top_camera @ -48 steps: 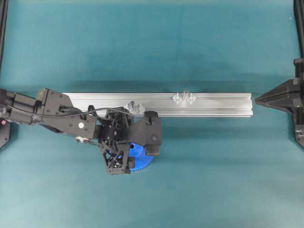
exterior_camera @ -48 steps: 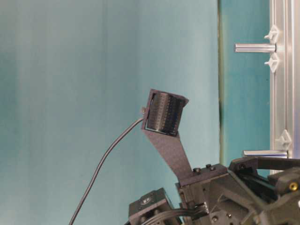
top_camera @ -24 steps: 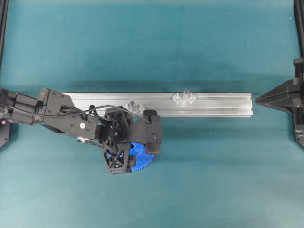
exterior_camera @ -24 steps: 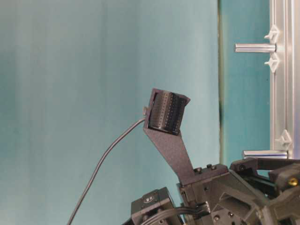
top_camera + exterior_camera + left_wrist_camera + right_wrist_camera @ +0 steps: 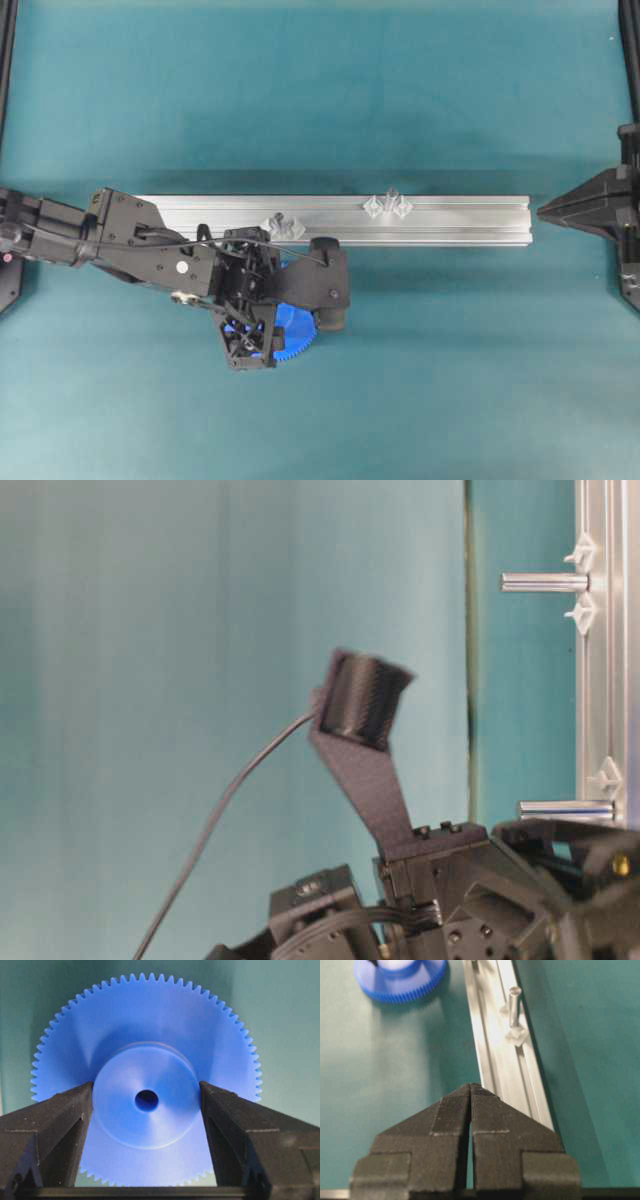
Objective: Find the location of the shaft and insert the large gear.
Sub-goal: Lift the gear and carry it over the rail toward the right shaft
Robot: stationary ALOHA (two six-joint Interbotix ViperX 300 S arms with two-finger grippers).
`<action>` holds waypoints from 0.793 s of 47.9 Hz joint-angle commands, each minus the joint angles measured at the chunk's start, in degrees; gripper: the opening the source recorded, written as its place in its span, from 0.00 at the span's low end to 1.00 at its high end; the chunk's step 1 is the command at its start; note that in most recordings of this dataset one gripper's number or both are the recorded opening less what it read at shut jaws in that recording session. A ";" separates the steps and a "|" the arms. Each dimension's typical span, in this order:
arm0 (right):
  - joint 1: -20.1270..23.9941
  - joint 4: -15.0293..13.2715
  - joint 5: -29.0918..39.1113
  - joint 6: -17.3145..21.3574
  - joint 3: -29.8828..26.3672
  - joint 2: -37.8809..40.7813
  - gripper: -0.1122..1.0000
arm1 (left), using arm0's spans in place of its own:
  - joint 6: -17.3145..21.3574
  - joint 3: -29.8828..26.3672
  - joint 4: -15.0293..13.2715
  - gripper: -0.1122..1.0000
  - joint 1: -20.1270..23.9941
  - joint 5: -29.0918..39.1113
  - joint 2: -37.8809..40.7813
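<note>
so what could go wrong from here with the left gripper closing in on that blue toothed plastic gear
1. The left gripper has its fingers at the round raised hub of the blue toothed plastic gear; a curved hub could slip or tilt when lifted.
2. Two thin grey upright pins stand on the silver aluminium rail; the nearer one sits right beside the gripper and could get knocked.

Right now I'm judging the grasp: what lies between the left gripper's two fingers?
In the left wrist view, the large gear's raised hub sits between the left gripper's fingers, nothing else.

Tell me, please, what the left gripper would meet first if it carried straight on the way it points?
The large gear: the left gripper has its jaws either side of the raised hub, so it would probably meet that first.
</note>
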 commanded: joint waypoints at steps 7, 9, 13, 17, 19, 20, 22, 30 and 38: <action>-0.09 0.00 -0.79 0.53 -0.35 0.35 0.11 | 0.26 -5.36 0.09 0.74 0.00 1.05 -2.11; -0.09 0.00 -0.79 0.53 -0.35 0.35 0.11 | 0.35 -6.15 0.09 0.74 0.09 1.32 -2.37; -0.09 0.00 -0.79 0.53 -0.35 0.35 0.11 | 0.88 -7.73 0.09 0.74 0.18 1.49 -2.99; -0.09 0.00 -0.79 0.53 -0.35 0.26 0.11 | 2.02 -9.32 0.35 0.74 0.88 1.41 -3.96; 0.00 0.00 -0.79 0.53 -0.35 0.26 0.11 | 3.08 -10.11 0.35 0.74 1.14 1.23 -4.39; -0.09 0.00 -0.79 0.53 -0.26 0.18 0.11 | 3.60 -10.46 0.53 0.74 1.32 1.05 -4.66; -0.09 0.00 -0.79 0.53 -0.26 0.00 0.11 | 5.01 -11.16 0.62 0.74 1.49 1.05 -5.01; 0.00 0.00 -0.79 0.53 -0.18 -0.62 0.11 | 12.66 -12.92 0.53 0.74 3.25 1.49 -6.42; -0.09 0.00 -0.53 0.53 0.26 -0.88 0.11 | 18.63 -14.59 0.62 0.74 8.17 1.32 -6.77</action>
